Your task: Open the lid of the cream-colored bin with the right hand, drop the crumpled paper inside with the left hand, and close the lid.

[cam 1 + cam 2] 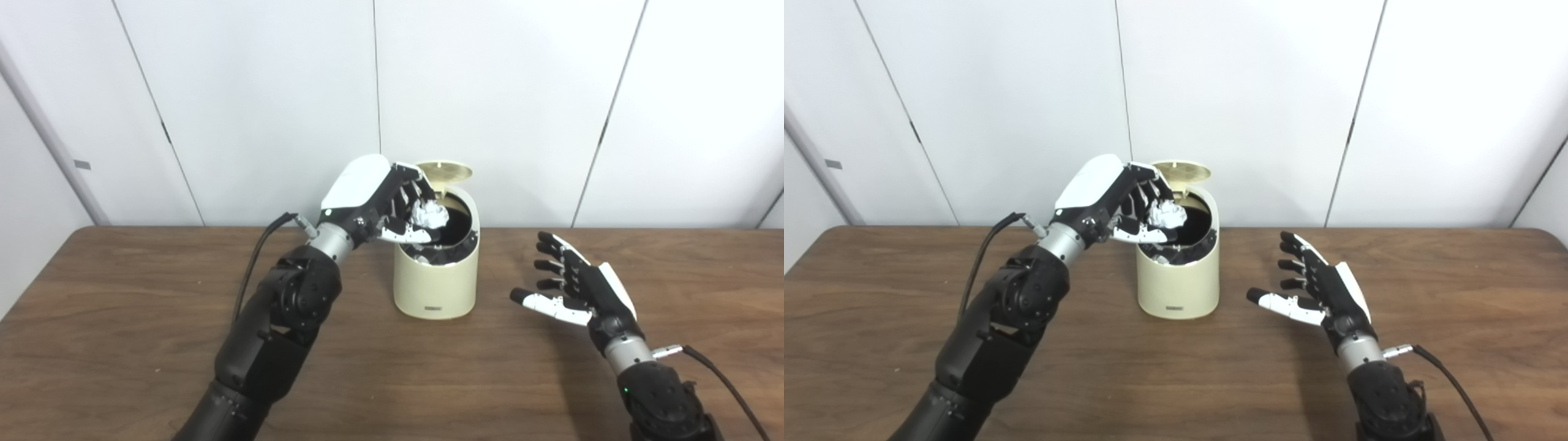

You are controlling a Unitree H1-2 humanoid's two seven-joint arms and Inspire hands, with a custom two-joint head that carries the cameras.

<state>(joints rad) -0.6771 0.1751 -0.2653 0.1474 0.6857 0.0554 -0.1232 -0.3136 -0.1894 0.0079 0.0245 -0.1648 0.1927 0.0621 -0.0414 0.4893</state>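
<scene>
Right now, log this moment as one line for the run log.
lid: open | left hand: holding crumpled paper over cream-colored bin opening | right hand: open, right of bin | paper: not yet dropped

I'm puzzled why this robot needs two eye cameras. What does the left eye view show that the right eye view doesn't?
The left eye view shows more of the wall at the left. Only the right eye view shows the table's rounded far right corner. Both share the left robot hand holding crumpled paper over the cream bin, its lid up, and the right robot hand open beside it.
</scene>
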